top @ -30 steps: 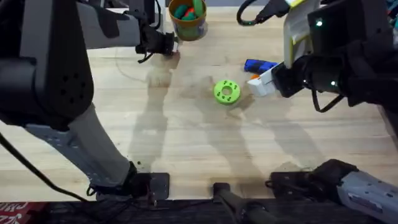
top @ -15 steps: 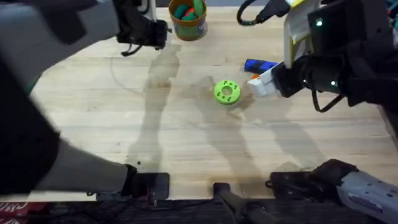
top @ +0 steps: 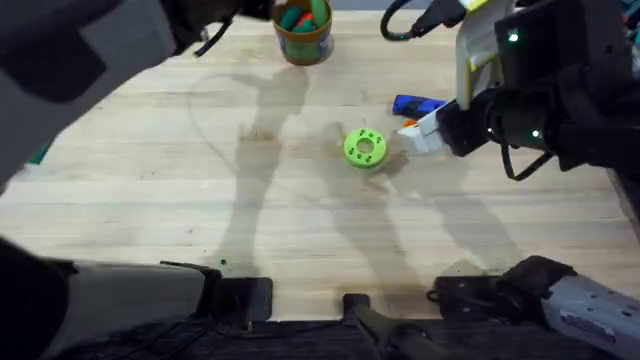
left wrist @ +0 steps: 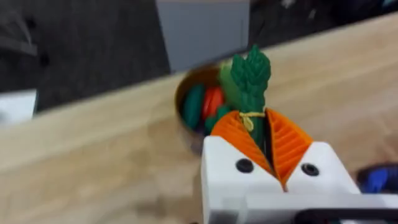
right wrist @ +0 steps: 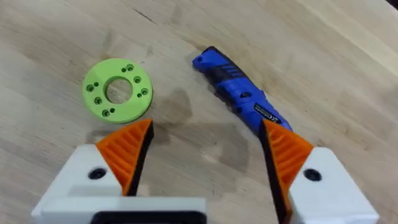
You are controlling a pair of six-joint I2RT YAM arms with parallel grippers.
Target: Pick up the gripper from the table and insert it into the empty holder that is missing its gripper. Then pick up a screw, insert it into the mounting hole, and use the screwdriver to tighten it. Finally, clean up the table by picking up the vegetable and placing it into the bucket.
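Vegetable (left wrist: 250,78): dark-green leafy toy piece, pinched upright between the orange ribbed pads (left wrist: 239,138) of the left end effector (left wrist: 264,146). It hangs just short of the bucket (top: 303,38), off the rim rather than over the mouth. The bucket is the landmark for all entries: ochre tin with a green band, at the far edge of the surface (top: 300,230), already holding green and red-orange toy pieces.

Handling note, step in hand (cleanup drop), as judgement: carry the vegetable on until it sits squarely over the bucket's opening, lower so the bottom end clears the rim, and only then release. The piece is long against the mouth, so a steep, near-vertical entry suits best; a slanted drop risks it bridging the rim or tipping the light tin.

Lime-green disc (top: 364,147): round, with holes, lying flat on the surface nearer the arms than the bucket and to its right. Not part of this step.

Screwdriver (right wrist: 239,93): blue, farther right of the bucket, flat on the surface. It carries a small printed label, too fine to read.

Right end effector (right wrist: 205,152): fingers spread wide and empty, above the screwdriver and well right of the bucket.

No other brands or writing legible.
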